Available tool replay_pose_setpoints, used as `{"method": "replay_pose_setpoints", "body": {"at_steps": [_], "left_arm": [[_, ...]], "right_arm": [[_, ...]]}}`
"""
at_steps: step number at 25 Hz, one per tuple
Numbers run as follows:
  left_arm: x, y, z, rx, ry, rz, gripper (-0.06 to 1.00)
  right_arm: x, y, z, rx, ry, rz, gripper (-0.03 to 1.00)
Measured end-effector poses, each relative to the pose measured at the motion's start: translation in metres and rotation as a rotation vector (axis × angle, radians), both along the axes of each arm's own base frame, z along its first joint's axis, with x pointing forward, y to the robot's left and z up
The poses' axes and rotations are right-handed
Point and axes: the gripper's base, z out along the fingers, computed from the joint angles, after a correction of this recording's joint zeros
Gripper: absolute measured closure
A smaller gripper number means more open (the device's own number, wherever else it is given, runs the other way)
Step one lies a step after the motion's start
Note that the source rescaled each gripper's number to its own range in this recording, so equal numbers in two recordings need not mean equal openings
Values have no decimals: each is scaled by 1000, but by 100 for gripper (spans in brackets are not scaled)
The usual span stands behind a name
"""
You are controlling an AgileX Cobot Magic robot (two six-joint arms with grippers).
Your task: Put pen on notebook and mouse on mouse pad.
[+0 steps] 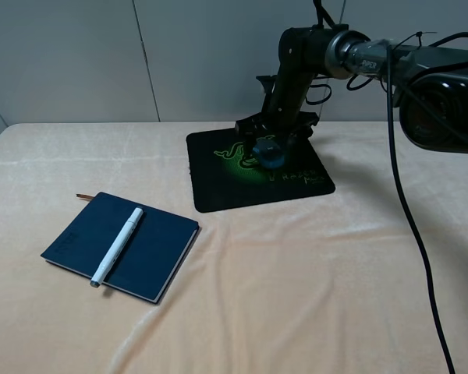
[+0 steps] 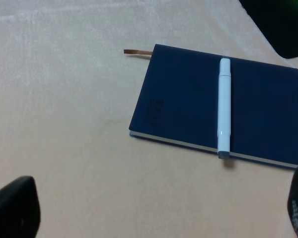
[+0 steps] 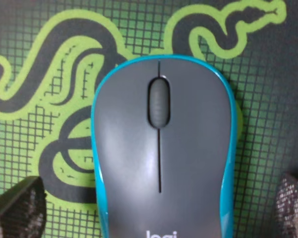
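From the high camera, the pen (image 1: 117, 245) lies diagonally across the cover of the notebook (image 1: 152, 257), so that half of the task looks done. Beyond the notebook, toward the wall, the mouse (image 1: 268, 153) sits on the mouse pad (image 1: 218, 191), over its green logo. The right arm (image 1: 296, 70) folds down steeply from its shoulder joint, and the right gripper (image 1: 268, 140) stands directly over the mouse. The left arm is out of this view.

In the left wrist view, the notebook (image 2: 188, 104) carries the pen (image 2: 224, 106) crosswise, its tip just past the page edge, the ribbon bookmark (image 2: 137, 51) trailing off the corner. The left gripper (image 2: 154, 213) hovers apart from the notebook, fingers spread wide and holding nothing.

The right wrist view looks straight down on the mouse (image 3: 161, 153), resting on the mouse pad (image 3: 35, 54) across the snake logo. The right gripper (image 3: 159, 208) has its fingertips (image 3: 17, 208) clear of the mouse's blue sides, so the jaws stand apart and grip nothing.

I judge this the release of the mouse; what remains is lifting the right arm straight up without nudging it.
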Motion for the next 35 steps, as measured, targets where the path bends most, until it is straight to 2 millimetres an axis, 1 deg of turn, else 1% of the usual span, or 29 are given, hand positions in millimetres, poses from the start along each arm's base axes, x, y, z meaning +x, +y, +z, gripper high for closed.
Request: {"method": "replay_pose_setpoints", "body": {"at_steps": [5, 10, 16, 20, 22, 26, 31, 34, 35], "left_arm": [[0, 0, 0, 0, 0, 0, -6], [0, 0, 0, 0, 0, 0, -6], [0, 0, 0, 0, 0, 0, -6], [0, 0, 0, 0, 0, 0, -6], [0, 0, 0, 0, 0, 0, -6], [0, 0, 0, 0, 0, 0, -6], [0, 0, 0, 0, 0, 0, -6], [0, 0, 0, 0, 0, 0, -6], [0, 0, 0, 0, 0, 0, -6]], "right_arm": [[-5, -2, 15, -10, 26, 5, -3], [-12, -5, 43, -9, 27, 9, -3], [-20, -8, 90, 27, -55, 9, -3], [-30, -11, 129, 58, -123, 12, -3], [-41, -13, 147, 66, -144, 18, -3], [-72, -17, 169, 64, -139, 39, -3], [-120, -31, 186, 51, -103, 57, -3], [-153, -47, 198, 47, -96, 58, -3], [-165, -53, 198, 41, -84, 58, -3]]}}
